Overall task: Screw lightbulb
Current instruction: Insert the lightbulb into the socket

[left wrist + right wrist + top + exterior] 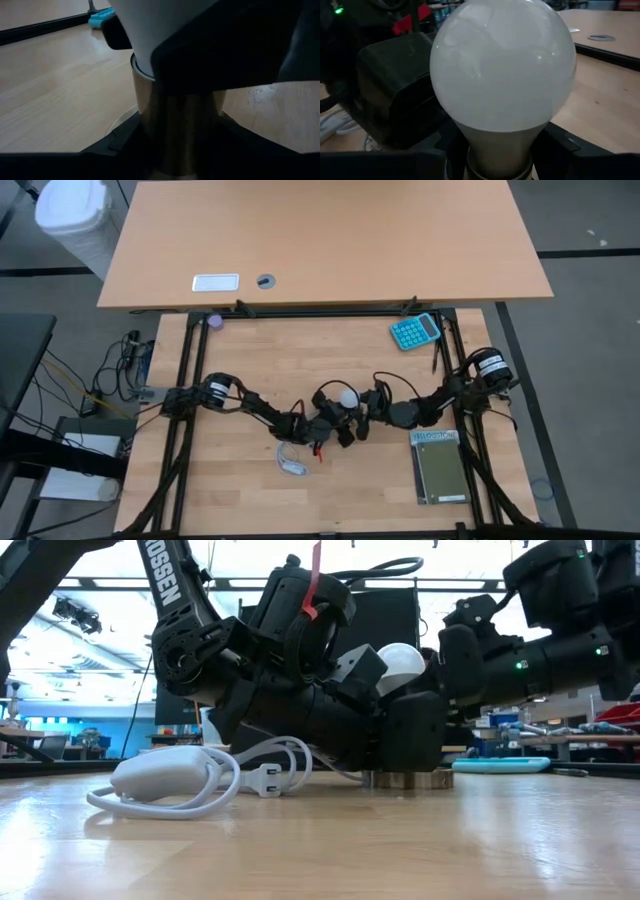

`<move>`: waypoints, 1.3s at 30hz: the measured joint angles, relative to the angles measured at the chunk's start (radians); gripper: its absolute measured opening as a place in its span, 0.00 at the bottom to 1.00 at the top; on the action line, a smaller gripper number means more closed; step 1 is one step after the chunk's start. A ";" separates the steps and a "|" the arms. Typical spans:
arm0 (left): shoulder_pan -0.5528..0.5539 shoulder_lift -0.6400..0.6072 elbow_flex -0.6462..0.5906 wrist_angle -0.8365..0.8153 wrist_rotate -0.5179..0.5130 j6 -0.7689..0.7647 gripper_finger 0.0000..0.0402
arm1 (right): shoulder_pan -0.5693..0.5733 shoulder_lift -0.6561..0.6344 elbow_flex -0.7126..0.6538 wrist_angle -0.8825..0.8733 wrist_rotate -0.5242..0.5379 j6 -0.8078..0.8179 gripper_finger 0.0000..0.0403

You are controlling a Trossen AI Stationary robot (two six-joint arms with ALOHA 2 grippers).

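At mid-surface (pixel 250 480) we see right claw (pixel 352 418) clamped on the lightbulb (pixel 347 397); left claw (pixel 322 423) grips the socket (pixel 408 779) below.

From above, the light is even and soft, with only faint shadows on the table (pixel 330 490). At table height, bright ceiling lights and windows behind leave the arms as near-black shapes, and the near wood is blurred and glossy. The left wrist picture is dim and out of focus. In the right wrist picture the lightbulb (pixel 502 65) shows soft glare patches.
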State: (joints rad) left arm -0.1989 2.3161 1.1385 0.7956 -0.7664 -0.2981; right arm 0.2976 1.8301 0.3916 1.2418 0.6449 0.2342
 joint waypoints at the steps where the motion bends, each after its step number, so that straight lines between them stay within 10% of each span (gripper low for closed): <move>1: 0.000 0.000 0.000 -0.004 -0.001 -0.002 0.51 | 0.008 0.000 0.001 -0.005 0.021 0.016 0.44; 20: 0.000 0.000 0.000 -0.045 -0.039 -0.027 0.51 | 0.070 -0.001 0.095 -0.218 0.238 0.129 0.44; 39: -0.002 0.001 -0.001 0.009 0.011 0.045 0.51 | 0.012 -0.113 -0.094 -0.105 -0.097 0.020 0.83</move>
State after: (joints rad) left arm -0.2005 2.3169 1.1378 0.8042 -0.7554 -0.2527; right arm 0.3096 1.7169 0.2980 1.1367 0.5475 0.2544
